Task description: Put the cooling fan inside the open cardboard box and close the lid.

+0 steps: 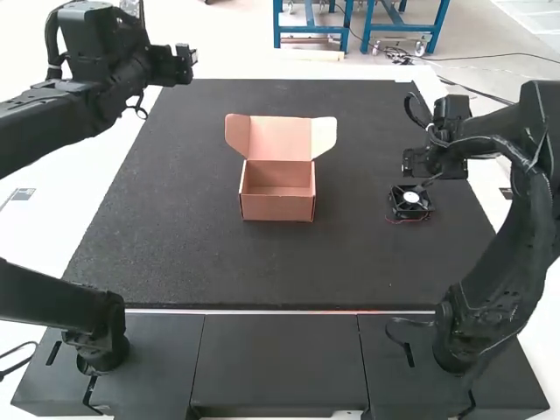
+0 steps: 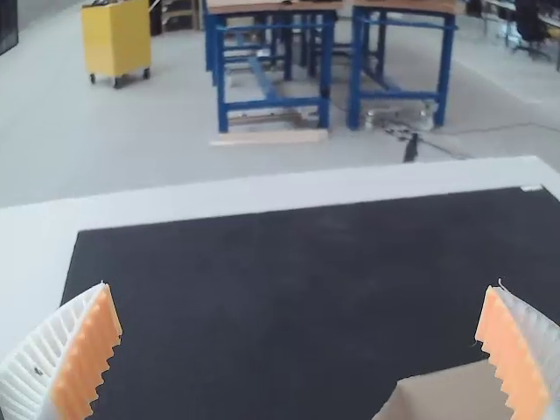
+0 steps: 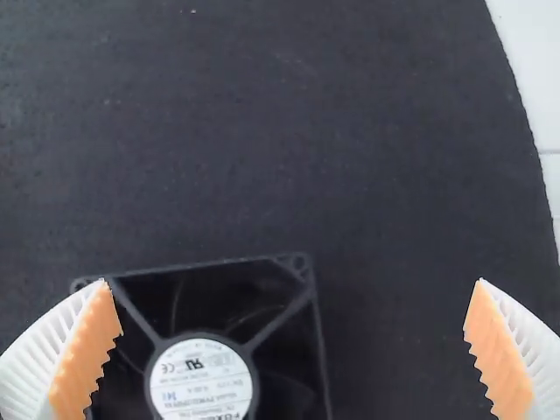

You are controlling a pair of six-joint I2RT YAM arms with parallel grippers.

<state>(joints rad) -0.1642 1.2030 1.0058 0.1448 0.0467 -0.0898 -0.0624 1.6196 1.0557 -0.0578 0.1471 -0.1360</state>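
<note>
From above, the cooling fan (image 1: 408, 202) lay flat near the right edge of the black mat (image 1: 175, 227), well apart from the open cardboard box (image 1: 276, 188) at centre. The right wrist view showed the right gripper (image 3: 289, 350) close over the fan, jaws wide apart. The left gripper (image 2: 297, 350), jaws also apart, hung over the mat's far left corner.

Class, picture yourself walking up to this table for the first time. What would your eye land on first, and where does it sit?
The open cardboard box stands out, pale against the black mat near its middle, lid flap upright at the back. To its right lies the small black cooling fan, flat on the mat, with the right claw open close to it.
</note>
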